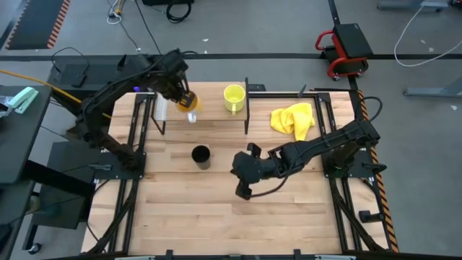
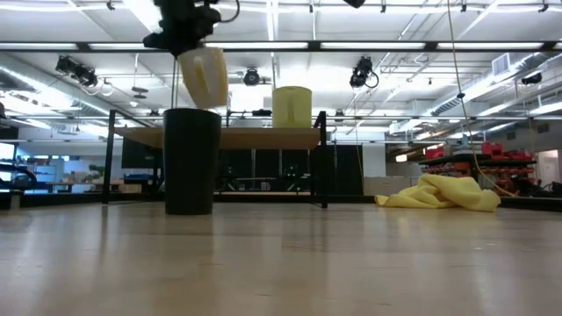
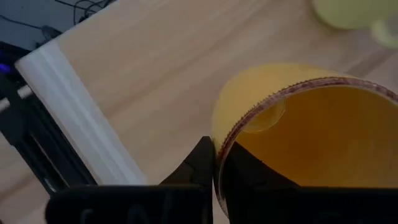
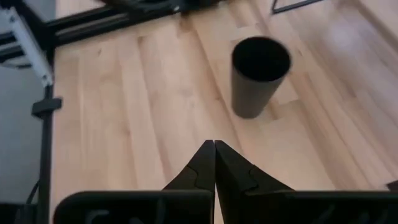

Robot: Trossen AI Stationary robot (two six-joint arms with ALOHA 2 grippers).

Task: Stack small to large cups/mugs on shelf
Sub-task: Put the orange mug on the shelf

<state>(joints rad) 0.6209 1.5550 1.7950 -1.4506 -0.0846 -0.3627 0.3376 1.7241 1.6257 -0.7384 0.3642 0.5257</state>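
Observation:
My left gripper [image 1: 183, 96] is shut on the orange mug [image 1: 193, 102] above the left part of the shelf [image 1: 216, 115]. The mug also shows in the left wrist view [image 3: 311, 124] and in the low view [image 2: 204, 77]. The yellow mug [image 1: 233, 97] stands on its base on the shelf's right part. The black cup [image 1: 201, 155] stands upright on the tabletop in front of the shelf. My right gripper [image 4: 214, 158] is shut and empty above the table, on the near right of the black cup [image 4: 260, 84]. My left gripper holds the orange mug by its rim [image 3: 225, 146], with one finger inside the mug and one outside on the wall. The fingers come from above, pointing down. The mug hangs below them, slightly tilted, and looks clear of the shelf board [image 2: 237, 138].
A crumpled yellow cloth [image 1: 292, 119] lies on the table to the right of the shelf. Thin black posts [image 1: 247, 108] carry the shelf. The near half of the tabletop [image 1: 216, 217] is bare wood. Black frame rails run along the table's sides.

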